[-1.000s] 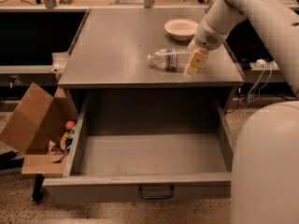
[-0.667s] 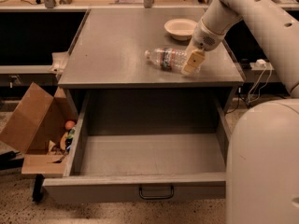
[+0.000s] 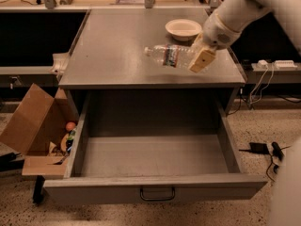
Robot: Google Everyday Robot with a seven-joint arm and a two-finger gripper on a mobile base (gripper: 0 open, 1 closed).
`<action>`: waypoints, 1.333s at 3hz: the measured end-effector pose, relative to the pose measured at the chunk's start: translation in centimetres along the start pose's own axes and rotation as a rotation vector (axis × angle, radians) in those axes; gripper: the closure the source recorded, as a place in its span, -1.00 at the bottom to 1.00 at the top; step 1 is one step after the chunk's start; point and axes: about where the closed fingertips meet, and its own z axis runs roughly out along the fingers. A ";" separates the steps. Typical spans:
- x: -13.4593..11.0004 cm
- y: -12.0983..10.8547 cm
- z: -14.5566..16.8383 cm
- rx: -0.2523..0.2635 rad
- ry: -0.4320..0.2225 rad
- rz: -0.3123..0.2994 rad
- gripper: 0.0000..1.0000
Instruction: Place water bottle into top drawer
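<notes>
water bottle (image 3: 170,56): upper centre-right of the frame, above the grey tabletop (image 3: 113,51), lying nearly level with the cap end towards the left and tipped slightly up
gripper (image 3: 200,60): upper right of the frame, clamped on the base end of the water bottle, one tan finger pad (image 3: 202,61) showing in front of it
change: slightly higher in the frame than a second ago and a little more tilted; hardly any sideways travel; looks like just off the surface now, though contact with the tabletop cannot be ruled out
meaning for the task: grasp apparently made and lift begun; carry towards the lower frame and lowering into the drawer not yet done
top drawer (image 3: 94,189): pulled fully open across the lower half of the frame, grey floor bare, dark handle (image 3: 157,193) at the centre of the front panel
look of the bottle: small, clear, ribbed plastic; white cap; red-white-blue label band around the middle; seemingly light and a bit slippery, held at one end only, so likely to swing or slip
cream bowl (image 3: 183,29): just above the bottle in the frame, apart from it
cardboard box (image 3: 28,121): left edge of the frame, beside the drawer, flaps open, small items inside
</notes>
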 end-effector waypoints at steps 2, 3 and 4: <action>1.1 6.6 -5.1 -0.006 -0.079 0.036 1.00; 1.1 6.4 -4.6 -0.010 -0.075 0.040 1.00; 3.3 8.1 -1.9 -0.056 -0.048 0.072 1.00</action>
